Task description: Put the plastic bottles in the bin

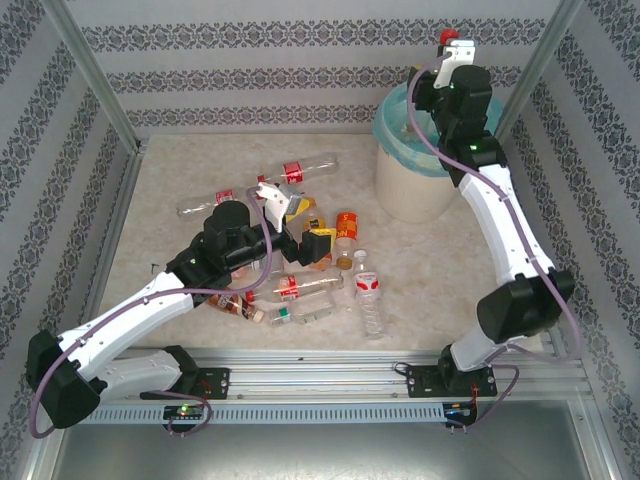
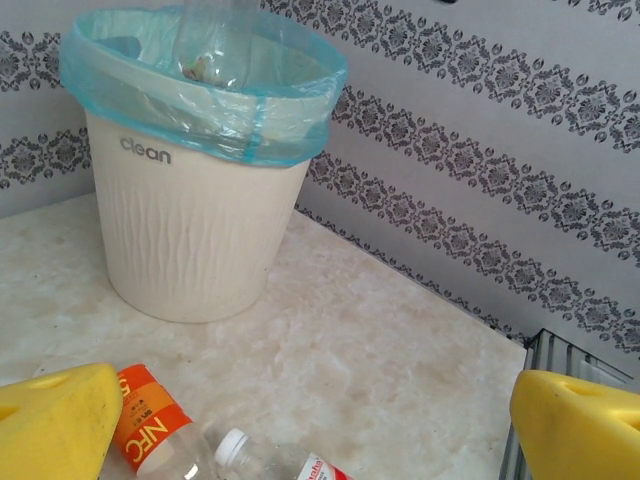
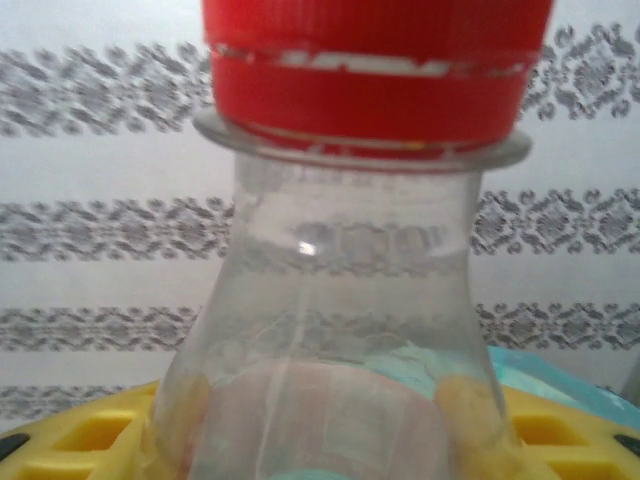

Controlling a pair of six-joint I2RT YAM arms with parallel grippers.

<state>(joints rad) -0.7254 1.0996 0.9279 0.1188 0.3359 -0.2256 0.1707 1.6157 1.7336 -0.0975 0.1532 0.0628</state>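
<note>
Hanging upright from the right gripper [image 3: 320,455], a clear bottle with a red cap [image 3: 340,300] sits directly above the open mouth of the bin [image 2: 190,230]. The bin stands at the far right corner of the tabletop [image 2: 380,340]. The gripper's yellow fingers [image 3: 570,440] pinch the bottle's body from both sides. The bottle's long axis is vertical, cap uppermost. In the left wrist view its lower end appears to dip just inside the teal-lined rim. The way down into the bin looks straight and unobstructed.

The left gripper [image 2: 320,420] hovers over the heap of bottles [image 1: 300,285] in the middle of the tabletop, fingers spread wide and holding nothing. An orange-labelled bottle [image 2: 150,430] lies flat just below, slanting across the gap close to one finger. The left arm is the nearer one to the heap.
</note>
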